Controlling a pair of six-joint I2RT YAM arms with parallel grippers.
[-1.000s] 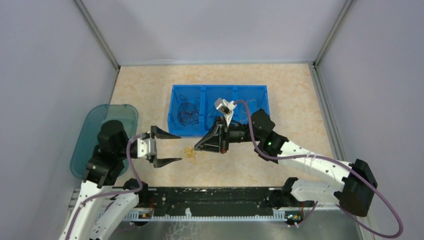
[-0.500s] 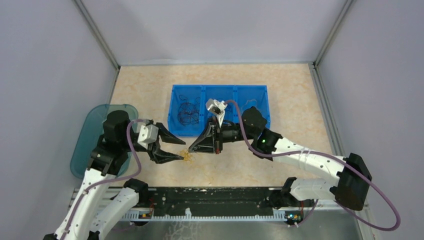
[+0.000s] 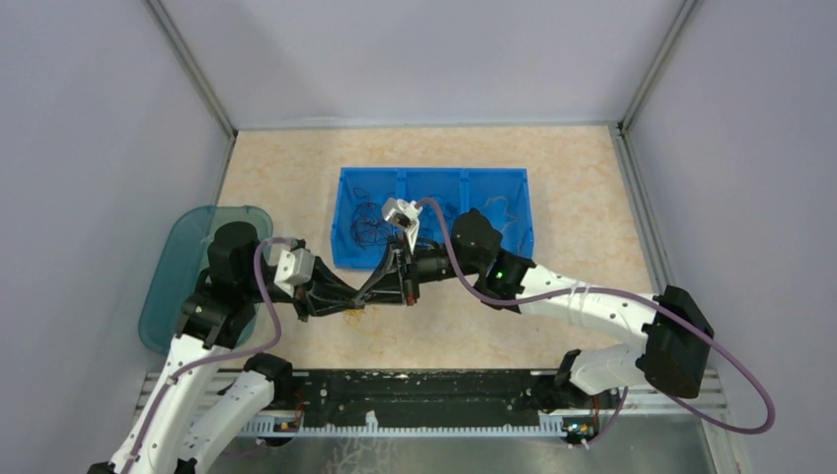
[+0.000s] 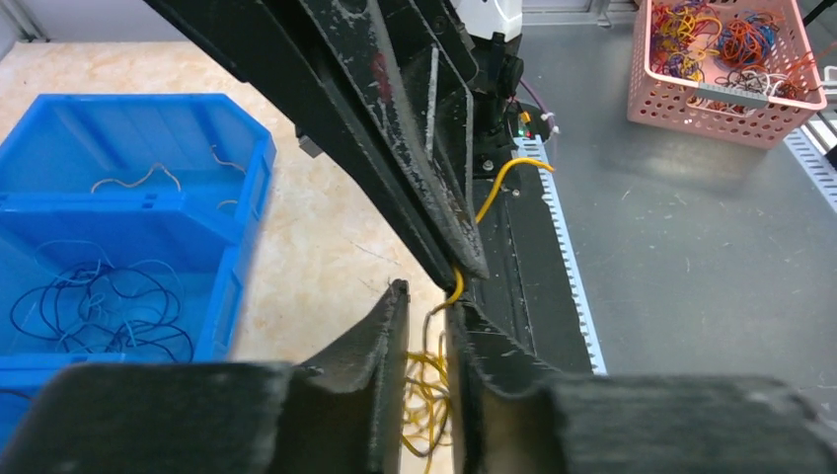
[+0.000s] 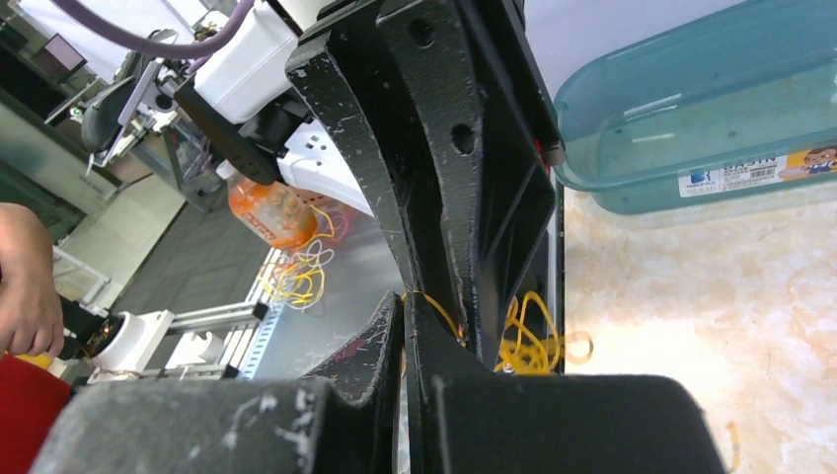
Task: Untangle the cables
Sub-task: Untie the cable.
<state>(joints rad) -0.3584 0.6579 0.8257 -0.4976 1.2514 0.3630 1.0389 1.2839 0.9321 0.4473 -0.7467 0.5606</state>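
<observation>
- The table, a beige marbled top, carries all we list below except the basket and the yellow cables.
- The blue bin sits mid-table toward the far side, split into three compartments in a row.
  - The left one holds a tangle of black cables.
  - The middle one holds thin dark blue cables in loose loops.
  - The right-end one holds a few pale strands (we read this order from the left wrist view, where the nearest compartment is mostly hidden).
- The teal tub, translucent, lies at the table's left edge, partly under the left arm. We see a printed label on its wall.
- The pink basket stands off the table on a grey metal surface, heaped with coloured wires in red, orange, yellow, blue and white.
- The right gripper has its fingers pressed together, and we see one yellow strand pinched at their tips, just in front of the bin's near wall.
- The left gripper meets it almost tip to tip. Its fingers stand a narrow gap apart, with yellow strands running through the gap unclamped.
- The yellow cables are a small curly clump hanging in the air from the right gripper, just before the bin's left compartment and beneath both sets of fingertips.
</observation>
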